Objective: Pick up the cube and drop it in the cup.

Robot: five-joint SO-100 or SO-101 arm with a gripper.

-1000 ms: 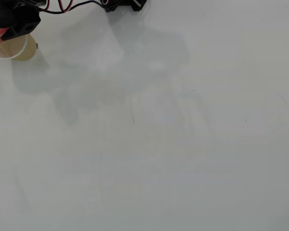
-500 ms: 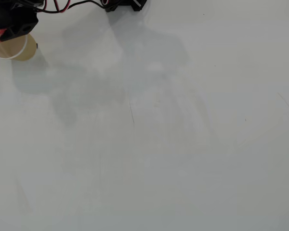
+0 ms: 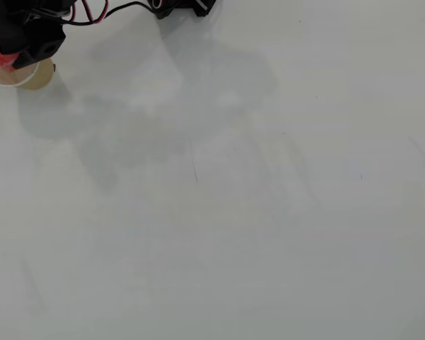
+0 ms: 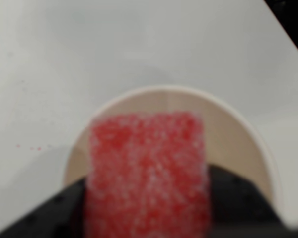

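Surface: plain white table (image 3: 255, 212), bare but for faint scuffs and soft shadows.
Cube: the cube (image 4: 148, 171), red and speckled, is held above the mouth of the cup (image 4: 238, 134) in the wrist view, blurred but filling the space between the jaws.
Gripper: the gripper (image 3: 7, 53) is clamped on the cube at the table's far left corner.
Progress: pickup and carry look done; release remains.
Cup: upright, rim partly hidden under the arm.

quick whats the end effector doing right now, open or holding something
End effector: closed on the red cube, held over the mouth of the paper cup.
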